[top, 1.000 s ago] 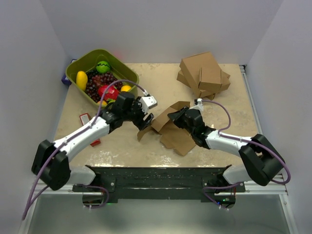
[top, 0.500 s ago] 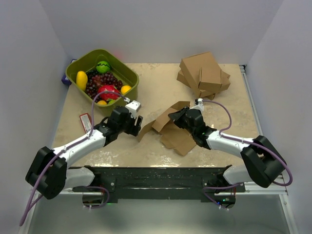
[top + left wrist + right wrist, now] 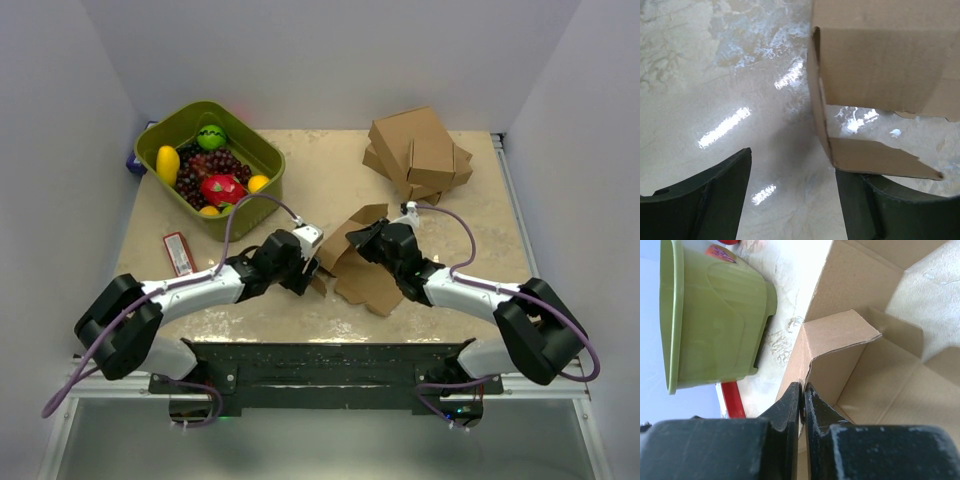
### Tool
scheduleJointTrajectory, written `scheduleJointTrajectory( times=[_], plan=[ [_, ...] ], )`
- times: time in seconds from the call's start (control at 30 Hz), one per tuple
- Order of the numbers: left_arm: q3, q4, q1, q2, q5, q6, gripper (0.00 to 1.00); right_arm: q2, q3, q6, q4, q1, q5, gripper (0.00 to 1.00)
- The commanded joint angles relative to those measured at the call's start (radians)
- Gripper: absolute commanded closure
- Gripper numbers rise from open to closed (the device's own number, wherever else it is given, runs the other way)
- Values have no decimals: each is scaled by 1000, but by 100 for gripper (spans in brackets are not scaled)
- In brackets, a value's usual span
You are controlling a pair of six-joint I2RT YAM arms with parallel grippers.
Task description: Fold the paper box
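Observation:
The paper box (image 3: pixel 368 280) lies partly unfolded at the table's middle, with brown creased panels and flaps standing up. My right gripper (image 3: pixel 364 240) is shut on one upright wall of it; in the right wrist view the fingertips (image 3: pixel 802 394) pinch the thin cardboard edge, and the box's inside (image 3: pixel 885 380) lies beyond. My left gripper (image 3: pixel 310 266) is at the box's left side, low over the table. In the left wrist view it (image 3: pixel 792 192) stands open over bare tabletop. A box flap (image 3: pixel 880 65) hangs ahead, its lower corner just above the right finger (image 3: pixel 880 210).
A green bin (image 3: pixel 262 150) of fruit stands at the back left, also seen in the right wrist view as the green bin (image 3: pixel 710 315). A pile of larger brown cartons (image 3: pixel 418 150) sits at the back right. A red packet (image 3: pixel 180 252) lies at the left.
My left arm drew back to the left, then swung in again lower, to the box's left flap. The right gripper stayed clamped on the box wall.

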Motion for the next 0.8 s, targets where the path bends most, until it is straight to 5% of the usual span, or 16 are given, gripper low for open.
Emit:
scheduleJointTrajectory(
  times=[0.0,0.27,0.77],
  plan=[
    [12,58,-11,-9,2,-40,28,-6,-8,-31,-53,2,55,94],
    [-118,354,-14,-18,83,-122,31,-2,-18,-33,-50,0,55,96],
    [-148,547,-32,12,162,-154,49,20,-32,-30,-35,6,62,97]
  ],
)
